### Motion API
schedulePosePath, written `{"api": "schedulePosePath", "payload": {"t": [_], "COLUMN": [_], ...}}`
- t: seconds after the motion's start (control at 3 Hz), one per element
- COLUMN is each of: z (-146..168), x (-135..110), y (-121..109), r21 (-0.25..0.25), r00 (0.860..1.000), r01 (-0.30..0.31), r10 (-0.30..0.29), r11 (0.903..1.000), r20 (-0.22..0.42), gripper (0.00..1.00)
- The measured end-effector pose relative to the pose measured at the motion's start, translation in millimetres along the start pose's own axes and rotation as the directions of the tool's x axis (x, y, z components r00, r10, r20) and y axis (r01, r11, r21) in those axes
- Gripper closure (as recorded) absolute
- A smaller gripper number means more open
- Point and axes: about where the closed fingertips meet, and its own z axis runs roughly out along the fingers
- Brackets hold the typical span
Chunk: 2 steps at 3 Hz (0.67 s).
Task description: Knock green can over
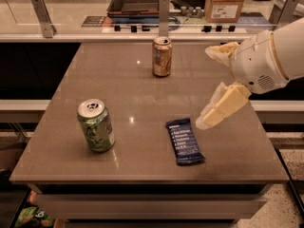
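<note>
The green can (96, 125) stands upright at the front left of the grey table (133, 94); it has a green and white patterned body and a silver top. My gripper (205, 87) hangs over the right side of the table, well to the right of the can and not touching it. Its two cream fingers (223, 106) stand apart, open and empty. The lower finger's tip is just above and to the right of a dark blue snack bar (185, 140).
A tan-and-brown can (162, 56) stands upright at the back middle of the table. The blue snack bar lies flat between the gripper and the green can. Behind the table runs a counter with a dark tray (135, 1) and a cardboard box (225, 3).
</note>
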Motion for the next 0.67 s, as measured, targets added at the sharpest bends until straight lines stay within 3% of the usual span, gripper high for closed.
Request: {"api": "schedulePosePath", "payload": {"t": [0.33,0.67], "z": [16,31], "x": [-15,-31], "y": [9,19], "r21": [-0.005,-0.003], "r00": [0.995,0.981], "r01": [-0.016,-0.028], "r10": [0.016,0.028], "r11": [0.9999,0.9996], "r20": [0.101,0.193], "gripper": [0.00,0.00]}}
